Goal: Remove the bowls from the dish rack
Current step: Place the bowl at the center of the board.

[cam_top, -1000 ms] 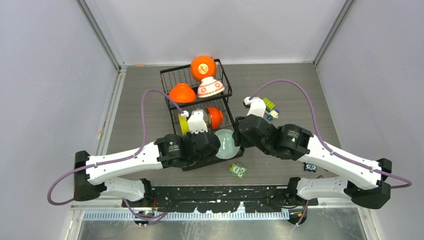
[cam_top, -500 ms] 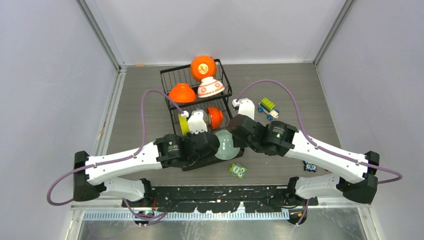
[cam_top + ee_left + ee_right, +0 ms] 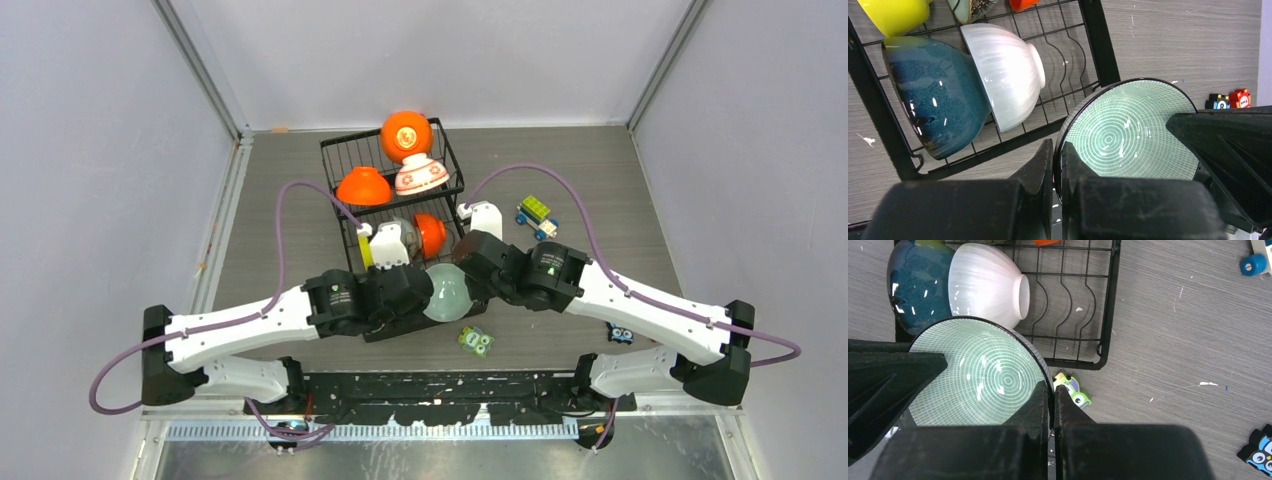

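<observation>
Left gripper (image 3: pixel 1057 167) and right gripper (image 3: pixel 1052 401) were both clamped on the rim of the pale mint bowl (image 3: pixel 1128 131), opposite sides. Bowl was held tilted above the near part of the dish rack (image 3: pixel 1097 45), higher than the racked white bowl (image 3: pixel 1008 70)

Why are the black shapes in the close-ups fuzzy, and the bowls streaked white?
Left wrist: left gripper too near the lens, blurred; light glints on the teal bowl. Right wrist: right gripper blurred likewise; glare streaks in the mint bowl.
</observation>
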Robot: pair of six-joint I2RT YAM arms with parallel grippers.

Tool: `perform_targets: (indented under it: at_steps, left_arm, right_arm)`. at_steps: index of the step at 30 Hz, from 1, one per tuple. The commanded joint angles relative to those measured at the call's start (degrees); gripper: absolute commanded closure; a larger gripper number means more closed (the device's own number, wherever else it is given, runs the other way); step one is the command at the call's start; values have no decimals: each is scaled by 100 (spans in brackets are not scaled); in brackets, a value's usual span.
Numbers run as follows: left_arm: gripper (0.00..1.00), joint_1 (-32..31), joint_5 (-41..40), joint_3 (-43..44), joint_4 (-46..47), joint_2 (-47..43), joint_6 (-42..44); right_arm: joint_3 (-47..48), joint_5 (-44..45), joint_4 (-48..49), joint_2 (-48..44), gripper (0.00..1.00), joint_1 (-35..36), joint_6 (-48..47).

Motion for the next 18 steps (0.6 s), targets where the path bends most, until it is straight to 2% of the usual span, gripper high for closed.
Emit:
perform_targets:
  at_steps: [1,4,7,8,12,14,18]
  left_arm:
    - [90,-7,-204,1,466,-349,-164]
    - [40,-7,-219,-102,523,-510,-110]
    - [8,-7,-240,-90,413,-673,23]
    - [1,-7,-221,-83,410,-768,167]
    - [0,-7,-177,-77,246,-1184,701]
    - [0,-8,-153,-195,192,-1491,1059]
    - [0,-8,-662,-553,-416,-2263,1241]
  right_arm:
    - [49,103,52,-27,99,-32,97]
    - [220,185,-143,-89,99,-33,142]
    - [523,412,-446,-169,99,-31,121]
    - [725,498,-579,-178,99,-35,98]
    - [1432,1010,-1200,-122,99,-149,-91]
    - [1737,1146,-1432,-137,99,-472,-263]
    - [1852,878,-1277,-378,99,-2073,-682]
